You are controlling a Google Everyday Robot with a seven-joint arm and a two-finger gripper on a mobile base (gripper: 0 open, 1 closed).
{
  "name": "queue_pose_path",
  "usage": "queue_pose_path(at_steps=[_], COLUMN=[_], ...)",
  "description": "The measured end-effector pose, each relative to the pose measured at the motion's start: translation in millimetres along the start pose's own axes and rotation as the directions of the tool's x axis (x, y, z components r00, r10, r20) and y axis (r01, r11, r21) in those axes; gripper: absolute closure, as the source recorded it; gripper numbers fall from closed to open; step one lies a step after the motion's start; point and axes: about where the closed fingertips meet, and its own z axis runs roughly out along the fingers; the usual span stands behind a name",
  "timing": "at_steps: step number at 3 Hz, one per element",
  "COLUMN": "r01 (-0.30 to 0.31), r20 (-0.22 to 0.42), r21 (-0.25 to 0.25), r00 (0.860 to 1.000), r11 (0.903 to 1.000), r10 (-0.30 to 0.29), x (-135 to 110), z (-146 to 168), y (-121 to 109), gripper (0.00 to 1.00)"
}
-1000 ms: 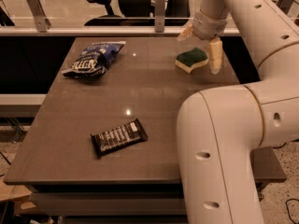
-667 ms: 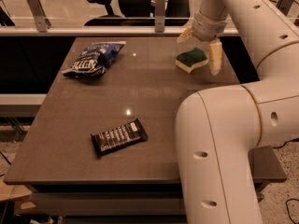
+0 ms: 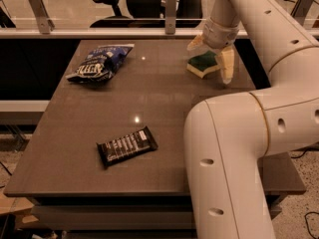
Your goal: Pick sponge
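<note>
The sponge (image 3: pixel 202 65), dark green on top with pale yellow foam below, lies at the far right of the brown table (image 3: pixel 149 103). My gripper (image 3: pixel 210 62) reaches down over it from the white arm. Its two pale fingers (image 3: pixel 227 63) are spread apart, one at the sponge's back left and one at its right side. The jaws stand open around the sponge, and I cannot tell whether the fingers touch it.
A blue snack bag (image 3: pixel 98 63) lies at the far left of the table. A black candy bar wrapper (image 3: pixel 126 146) lies near the front middle. My arm's large white links (image 3: pixel 234 153) cover the table's right front. A rail and office chairs stand behind the table.
</note>
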Motion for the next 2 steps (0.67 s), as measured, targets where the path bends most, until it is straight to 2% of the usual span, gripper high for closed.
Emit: queue_pose_path(at_steps=[1, 2], r01=[0.004, 0.009], r20=[0.010, 0.011], r21=[-0.021, -0.033], r00=[1.000, 1.000], r11=[0.9998, 0.9994], r10=[-0.004, -0.008], x=[2.4, 4.7], z=[15.8, 23.5], y=[-2.0, -2.7], gripper=[0.00, 0.18])
